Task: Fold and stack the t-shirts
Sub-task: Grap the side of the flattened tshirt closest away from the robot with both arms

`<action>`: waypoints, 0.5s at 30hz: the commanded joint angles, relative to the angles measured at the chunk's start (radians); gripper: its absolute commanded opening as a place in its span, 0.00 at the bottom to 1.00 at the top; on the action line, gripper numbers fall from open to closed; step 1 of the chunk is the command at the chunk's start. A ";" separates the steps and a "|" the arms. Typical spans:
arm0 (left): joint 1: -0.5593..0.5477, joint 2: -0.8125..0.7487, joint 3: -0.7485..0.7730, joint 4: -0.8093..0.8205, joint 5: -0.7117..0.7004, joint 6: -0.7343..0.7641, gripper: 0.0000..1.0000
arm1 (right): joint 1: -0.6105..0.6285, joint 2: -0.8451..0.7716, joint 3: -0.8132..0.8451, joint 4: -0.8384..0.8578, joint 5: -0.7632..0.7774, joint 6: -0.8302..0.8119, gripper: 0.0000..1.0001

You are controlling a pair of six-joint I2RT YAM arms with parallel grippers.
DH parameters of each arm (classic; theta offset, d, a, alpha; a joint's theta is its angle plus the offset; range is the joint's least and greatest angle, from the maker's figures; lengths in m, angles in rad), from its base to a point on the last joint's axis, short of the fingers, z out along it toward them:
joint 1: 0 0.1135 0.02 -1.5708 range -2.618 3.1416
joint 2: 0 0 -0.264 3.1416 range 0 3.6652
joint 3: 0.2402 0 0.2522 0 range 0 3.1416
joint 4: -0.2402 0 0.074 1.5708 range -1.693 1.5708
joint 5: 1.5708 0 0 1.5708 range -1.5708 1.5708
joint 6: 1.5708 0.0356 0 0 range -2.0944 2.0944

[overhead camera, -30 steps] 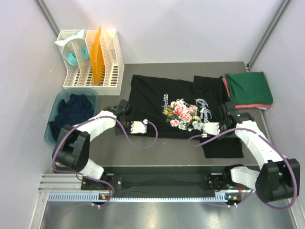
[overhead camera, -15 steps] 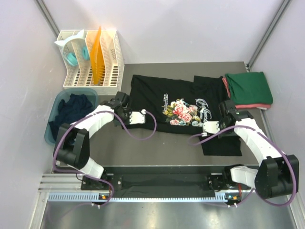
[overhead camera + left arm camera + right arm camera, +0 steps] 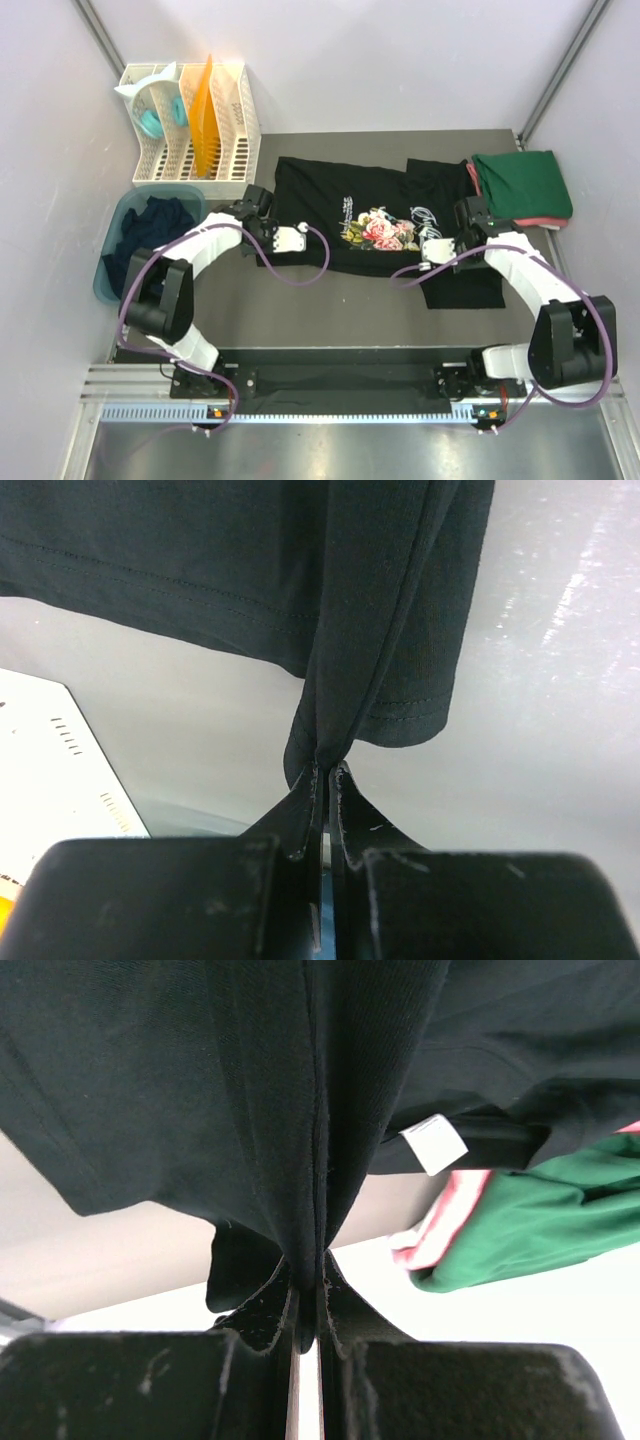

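**Both claws clenched on the black shirt, mid-fold**

The grey table [image 3: 350, 310] carried the work; the black t-shirt [image 3: 330, 200] lay spread across its middle, print side up, part of it gathered towards the right; at the far right corner sat a folded green shirt [image 3: 522, 183] on a pinkish-red one [image 3: 520, 222], with the black cloth reaching right up to that pile; another dark shirt [image 3: 150, 235] waited in the blue tub [image 3: 108, 270] on the left, beside the white rack [image 3: 235, 130].

The left claw [image 3: 322, 770] was clenched on a thin pinch of the black shirt's hem near a sleeve; the right claw [image 3: 305, 1270] was clenched on a bunched fold of the same shirt, close to the pile.

Judging from this, the pinches looked shallow, so a sharp pull could let the cloth slip free; uneven travel of the two arms would likely skew the fold; dragging the right side might catch and topple the green pile; a trailing purple cable [image 3: 310, 272] might snag the hem.

The flower print [image 3: 385, 228] bore curly white lettering, too small to read; a small white tag [image 3: 435, 1145] showed no legible writing.
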 commanded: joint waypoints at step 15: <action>0.017 0.072 0.101 0.063 -0.040 0.042 0.00 | -0.031 0.104 0.087 0.216 0.095 -0.073 0.00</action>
